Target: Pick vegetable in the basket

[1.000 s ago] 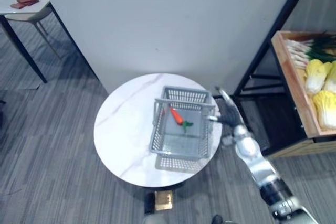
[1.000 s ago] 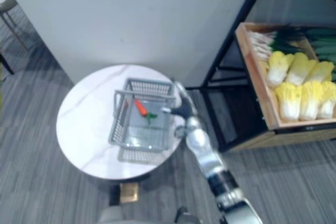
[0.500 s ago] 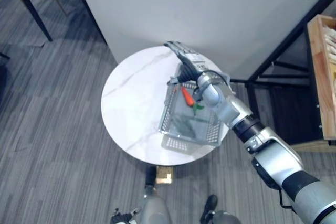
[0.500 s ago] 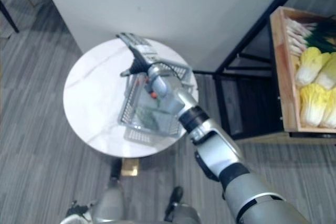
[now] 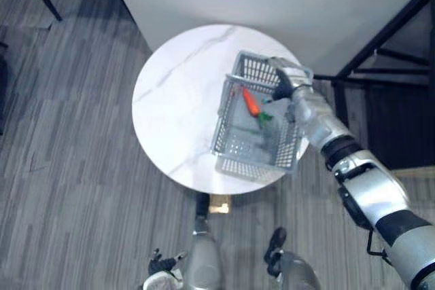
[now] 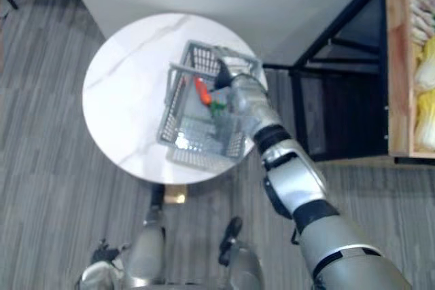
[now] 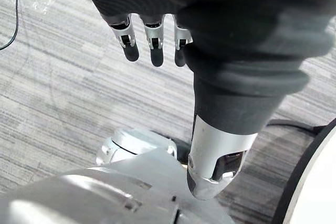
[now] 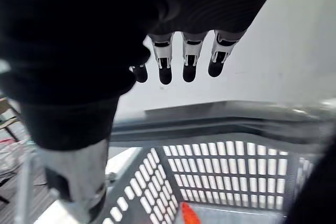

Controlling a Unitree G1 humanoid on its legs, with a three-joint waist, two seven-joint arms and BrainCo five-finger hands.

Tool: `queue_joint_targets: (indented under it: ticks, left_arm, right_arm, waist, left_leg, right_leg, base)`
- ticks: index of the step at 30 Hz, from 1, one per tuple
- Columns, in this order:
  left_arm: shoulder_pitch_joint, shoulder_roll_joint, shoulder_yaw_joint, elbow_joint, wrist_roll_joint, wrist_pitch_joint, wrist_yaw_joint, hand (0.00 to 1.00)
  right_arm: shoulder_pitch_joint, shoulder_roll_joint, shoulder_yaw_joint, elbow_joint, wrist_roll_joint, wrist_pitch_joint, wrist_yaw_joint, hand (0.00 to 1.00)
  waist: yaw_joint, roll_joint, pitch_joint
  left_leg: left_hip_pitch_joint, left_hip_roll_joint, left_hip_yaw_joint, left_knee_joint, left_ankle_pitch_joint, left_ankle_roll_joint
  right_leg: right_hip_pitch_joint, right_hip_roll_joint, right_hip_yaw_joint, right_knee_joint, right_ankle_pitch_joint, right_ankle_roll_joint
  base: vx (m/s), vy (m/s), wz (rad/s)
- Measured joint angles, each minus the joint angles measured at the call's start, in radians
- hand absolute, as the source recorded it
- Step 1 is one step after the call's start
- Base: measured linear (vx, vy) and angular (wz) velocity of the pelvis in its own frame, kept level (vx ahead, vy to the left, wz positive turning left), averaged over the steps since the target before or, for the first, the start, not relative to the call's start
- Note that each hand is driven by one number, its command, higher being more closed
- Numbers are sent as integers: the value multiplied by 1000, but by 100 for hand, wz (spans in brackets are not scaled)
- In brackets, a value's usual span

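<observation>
A grey plastic basket (image 5: 235, 149) with lattice walls and a rectangular shape sits by the right edge of the round, white marble-veined table (image 5: 170, 100). The small orange carrot (image 5: 251, 102), tapered with a green leafy top, lies on the basket's floor toward its far wall. The right hand (image 5: 291, 81) hovers over the basket's far right corner, its fingers (image 8: 190, 61) straight and holding nothing. The left hand (image 7: 210, 30) hangs relaxed and empty above striped grey flooring (image 5: 68, 188).

right robot hand (image 8: 190, 56) and left robot hand (image 7: 153, 38) have silver dark-tipped fingers (image 8: 165, 59) under dark ribbed covers (image 7: 236, 35).
</observation>
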Motion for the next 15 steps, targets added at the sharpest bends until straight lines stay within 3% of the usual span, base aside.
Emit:
queue_joint_targets:
  ticks: [15]
  left_arm:
    - [-25, 30, -108, 4, 0, -7, 8, 0]
  right_arm:
    - [13, -21, -19, 58, -40, 6, -79, 0]
  waist:
    - [-4, 26, 26]
  left_leg:
    - [-22, -9, 31, -1, 3, 4]
  right_leg:
    - [-62, -16, 35, 27, 0, 1]
  base:
    - [-3, -1, -6]
